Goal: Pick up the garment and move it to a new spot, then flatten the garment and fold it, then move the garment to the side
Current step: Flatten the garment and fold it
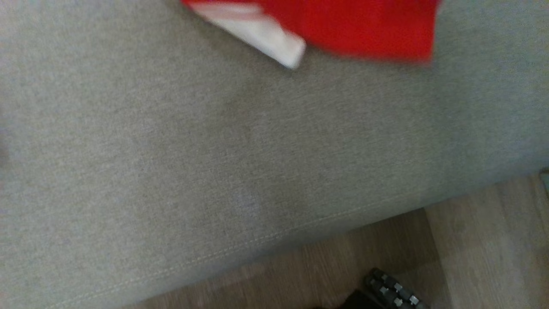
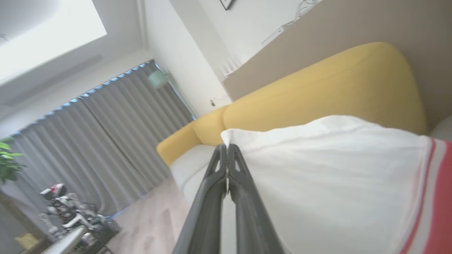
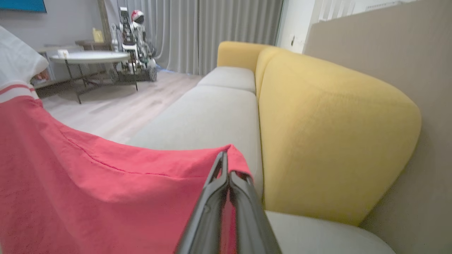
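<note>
Left wrist view: the left tool [image 2: 227, 150] has its two dark fingers pressed together, pinching a white corner of the garment [image 2: 328, 176]. From that pinch the white cloth spreads to the right of the tool and below its tips, ending in red and pale stripes at the far right. Grey curtains [image 2: 106, 141] hang to the left of the tool. Beyond its tips runs the yellow backrest [image 2: 317, 95] of a sofa.

Head view: the garment shows along the top edge, over the grey seat cushion [image 1: 214, 150], with its white sleeve [image 1: 261, 36] on the left and the red body on the right. Blur hides whether it touches the cushion. Wood floor [image 1: 429, 240] shows below the cushion's seam, and at the bottom is a dark studded part [image 1: 392, 292], too blurred to identify.

Right wrist view: the right tool [image 3: 227, 158] is likewise closed, clamped on a red hem corner. The red cloth sags away to the left of the tool, and the striped white sleeve is at the far left. The grey cushion stretches ahead of the tips, and the yellow backrest stands just to the right of the tool.
</note>
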{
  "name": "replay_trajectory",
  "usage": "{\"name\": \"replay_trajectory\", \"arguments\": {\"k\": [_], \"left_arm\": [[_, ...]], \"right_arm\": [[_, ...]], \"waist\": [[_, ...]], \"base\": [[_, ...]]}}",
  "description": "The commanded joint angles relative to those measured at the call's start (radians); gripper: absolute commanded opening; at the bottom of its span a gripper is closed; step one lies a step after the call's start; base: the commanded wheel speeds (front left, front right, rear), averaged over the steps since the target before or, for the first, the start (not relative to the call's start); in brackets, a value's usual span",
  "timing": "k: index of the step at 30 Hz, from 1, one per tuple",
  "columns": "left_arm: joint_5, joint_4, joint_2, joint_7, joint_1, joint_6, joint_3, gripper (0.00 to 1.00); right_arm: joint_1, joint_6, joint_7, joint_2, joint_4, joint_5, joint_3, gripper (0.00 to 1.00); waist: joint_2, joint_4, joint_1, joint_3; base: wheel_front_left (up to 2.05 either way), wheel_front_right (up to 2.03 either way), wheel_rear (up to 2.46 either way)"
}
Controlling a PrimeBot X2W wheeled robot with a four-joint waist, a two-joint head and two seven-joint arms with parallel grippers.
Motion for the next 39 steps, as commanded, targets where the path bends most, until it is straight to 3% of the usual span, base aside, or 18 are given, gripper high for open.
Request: {"name": "replay_trajectory", "arguments": {"k": [1, 6, 10, 12, 16, 22, 30, 33, 39], "left_arm": [[0.061, 0.04, 0.007, -0.03, -0.106, 0.035, 0.05, 0.0], [0.221, 0.082, -0.031, -0.062, -0.279, 0.127, 0.073, 0.0], [0.314, -0.094, -0.02, -0.063, -0.324, 0.198, 0.155, 0.0], [0.308, -0.183, 0.001, -0.063, -0.265, 0.204, 0.202, 0.0], [0.28, -0.315, 0.042, -0.063, -0.093, 0.215, 0.269, 0.0], [0.201, -0.546, 0.102, -0.063, 0.415, 0.242, 0.387, 0.0], [0.181, -0.665, 0.083, -0.063, 1.015, 0.197, 0.422, 0.0], [0.175, -0.688, 0.072, -0.063, 1.173, 0.198, 0.451, 0.0], [0.145, -0.697, 0.041, -0.063, 1.395, 0.16, 0.465, 0.0]], "right_arm": [[-0.082, 0.0, -0.057, 0.029, 0.042, -0.021, 0.007, 0.0], [-0.272, 0.0, -0.217, 0.027, 0.205, -0.094, 0.027, 0.0], [-0.352, 0.0, -0.307, -0.022, 0.271, -0.134, 0.038, 0.0], [-0.355, 0.0, -0.324, -0.045, 0.296, -0.126, 0.051, 0.0], [-0.312, 0.0, -0.334, -0.078, 0.323, -0.1, 0.09, 0.0], [-0.131, 0.0, -0.323, -0.146, 0.343, -0.001, 0.184, 0.0], [0.23, 0.0, -0.183, -0.304, 0.213, 0.221, 0.325, 0.0], [0.376, 0.0, -0.138, -0.361, 0.165, 0.281, 0.312, 0.0], [0.685, 0.0, -0.097, -0.447, 0.042, 0.333, 0.238, 0.0]], "waist": [[0.0, 0.012, 0.0, 0.048], [0.0, 0.046, 0.0, 0.099], [0.0, 0.099, 0.0, 0.152], [0.0, 0.129, 0.0, 0.169], [0.0, 0.172, 0.0, 0.166], [0.0, 0.237, 0.0, 0.092], [0.0, 0.288, 0.0, -0.08], [0.0, 0.302, 0.0, -0.142], [0.0, 0.342, 0.0, -0.265]], "base": [[0.0, 0.0, 0.0], [0.0, 0.0, 0.0], [0.0, 0.0, 0.0], [0.0, 0.0, 0.0], [0.0, 0.0, 0.0], [0.0, 0.0, 0.0], [0.0, 0.0, 0.0], [0.0, 0.0, 0.0], [0.0, 0.0, 0.0]]}}
